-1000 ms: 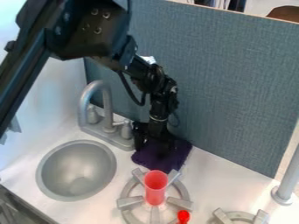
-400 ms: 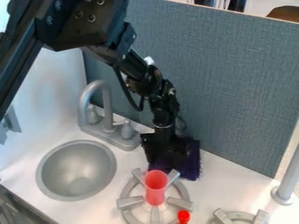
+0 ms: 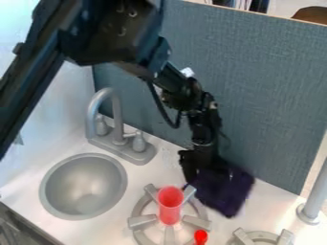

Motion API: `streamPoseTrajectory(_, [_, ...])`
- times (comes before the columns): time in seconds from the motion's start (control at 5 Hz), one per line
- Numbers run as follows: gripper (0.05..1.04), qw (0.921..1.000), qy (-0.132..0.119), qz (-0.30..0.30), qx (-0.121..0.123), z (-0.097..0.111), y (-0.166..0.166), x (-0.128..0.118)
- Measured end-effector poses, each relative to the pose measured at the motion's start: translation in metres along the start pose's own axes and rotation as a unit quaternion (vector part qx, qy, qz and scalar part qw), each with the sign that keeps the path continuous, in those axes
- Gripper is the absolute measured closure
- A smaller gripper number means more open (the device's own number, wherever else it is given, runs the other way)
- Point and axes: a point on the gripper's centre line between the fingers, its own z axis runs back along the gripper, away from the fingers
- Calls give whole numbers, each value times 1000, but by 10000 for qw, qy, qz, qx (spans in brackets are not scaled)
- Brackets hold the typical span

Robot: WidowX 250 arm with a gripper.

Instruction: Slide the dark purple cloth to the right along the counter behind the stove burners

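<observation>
The black two-finger hand [image 3: 207, 173] hangs low beside the counter's back edge, at the upper left part of a dark purple cloth [image 3: 223, 194]. That is the relation that matters here: most of the cloth extends from the hand down and to the right in the view, away from the foot of the blue-grey panel [image 3: 256, 105]. Dark hand and dark cloth overlap; the hand is open, but I cannot tell whether it grips the cloth or only touches it. The cloth is roughly square, with no clear long axis; its sides run aslant, its lowest corner pointing toward the counter's front edge.

The cloth's left side comes right up to the round grey burner grate [image 3: 142, 220], near the prong at that grate's upper right. On the grate stands a translucent red cup [image 3: 170, 206], upright, just left of the cloth; a small bright red object [image 3: 201, 236] sits below it. A second grey grate [image 3: 260, 235] lies below and to the right of the cloth. Farther left along the counter [image 3: 226, 225] are the grey faucet [image 3: 117, 117] and the round grey sink [image 3: 83, 186], well apart from the hand.
</observation>
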Motion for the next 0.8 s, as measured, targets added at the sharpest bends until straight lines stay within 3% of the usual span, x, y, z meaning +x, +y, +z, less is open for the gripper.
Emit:
streamPoseTrajectory(0.2, [84, 9999, -14, -119, 17, -5, -9, -5])
streamPoseTrajectory(0.4, [84, 9989, -217, -402, 77, 0, -26, -16])
streamPoseTrajectory(0.8, [84, 9991, -256, -293, -172, -3, -50, -23])
